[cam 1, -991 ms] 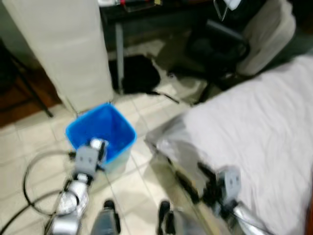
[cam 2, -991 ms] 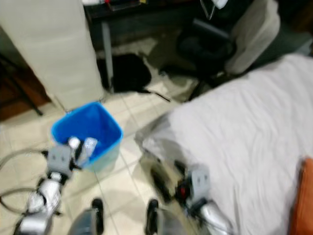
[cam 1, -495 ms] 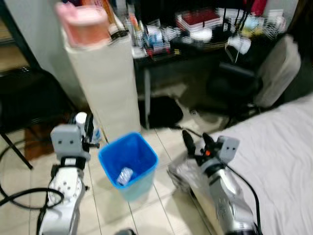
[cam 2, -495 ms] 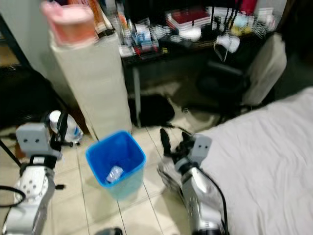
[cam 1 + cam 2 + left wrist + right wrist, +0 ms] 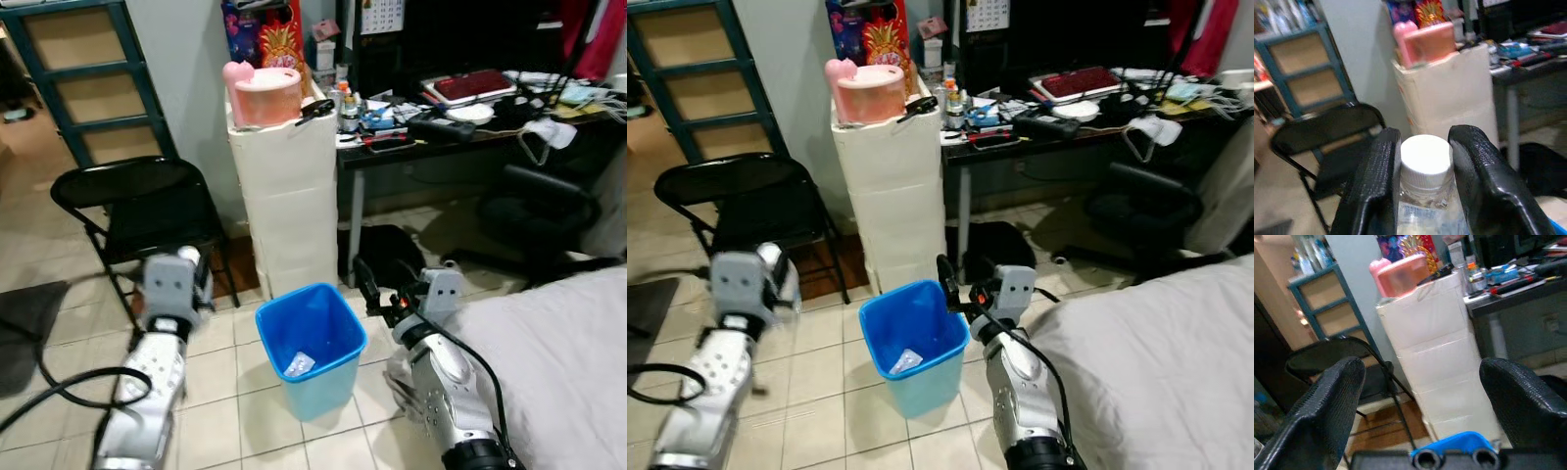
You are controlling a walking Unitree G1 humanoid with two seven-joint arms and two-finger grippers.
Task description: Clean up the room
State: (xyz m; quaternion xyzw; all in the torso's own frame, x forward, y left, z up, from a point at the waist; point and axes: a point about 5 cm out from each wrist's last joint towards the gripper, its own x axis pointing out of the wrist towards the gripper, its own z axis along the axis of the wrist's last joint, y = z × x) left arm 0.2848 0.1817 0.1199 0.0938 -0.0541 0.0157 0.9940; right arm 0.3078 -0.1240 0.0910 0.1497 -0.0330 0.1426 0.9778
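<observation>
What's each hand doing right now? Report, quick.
Left hand: closed on a white-capped clear bottle.
Right hand: open, holding nothing, near the blue bin.

No legible txt/labels; wall calendar (image 5: 383, 14) digits too small.

Pale tile floor (image 5: 225, 411). A black folding chair (image 5: 137, 211) stands left, with a blue shelf unit (image 5: 83, 73) behind it against a grey wall (image 5: 181, 69). A white drawer tower (image 5: 289, 196) stands beside a dark, cluttered bench (image 5: 460, 122). A black office chair (image 5: 539, 211) sits before the bench. A white-sheeted bed (image 5: 558, 362) lies at right.
</observation>
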